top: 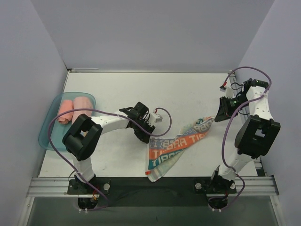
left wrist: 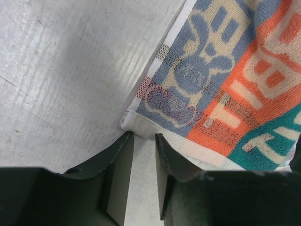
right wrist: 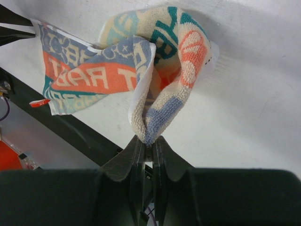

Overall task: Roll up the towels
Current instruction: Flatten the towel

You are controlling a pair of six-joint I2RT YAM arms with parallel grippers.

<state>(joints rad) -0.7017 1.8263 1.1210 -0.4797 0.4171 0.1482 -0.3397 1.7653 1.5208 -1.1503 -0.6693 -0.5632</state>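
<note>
Three small cloth towels are in view: one whitish terry towel with orange and teal lettering [top: 176, 146] and two pinkish rolled towels, the left roll [top: 66, 111] and the right roll [top: 81, 102]. There is one shallow translucent teal plastic tray [top: 47, 136] and one white desk [top: 188, 94]. Two end effectors show, the left end effector [left wrist: 143, 155] and the right end effector [right wrist: 148, 143].

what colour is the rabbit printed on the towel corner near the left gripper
The rabbit is greyish blue on cream, clearest in the left wrist view.

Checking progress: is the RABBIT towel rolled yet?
No, unrolled: the RABBIT towel stretches across the table, one end bunched in the right gripper.
</note>
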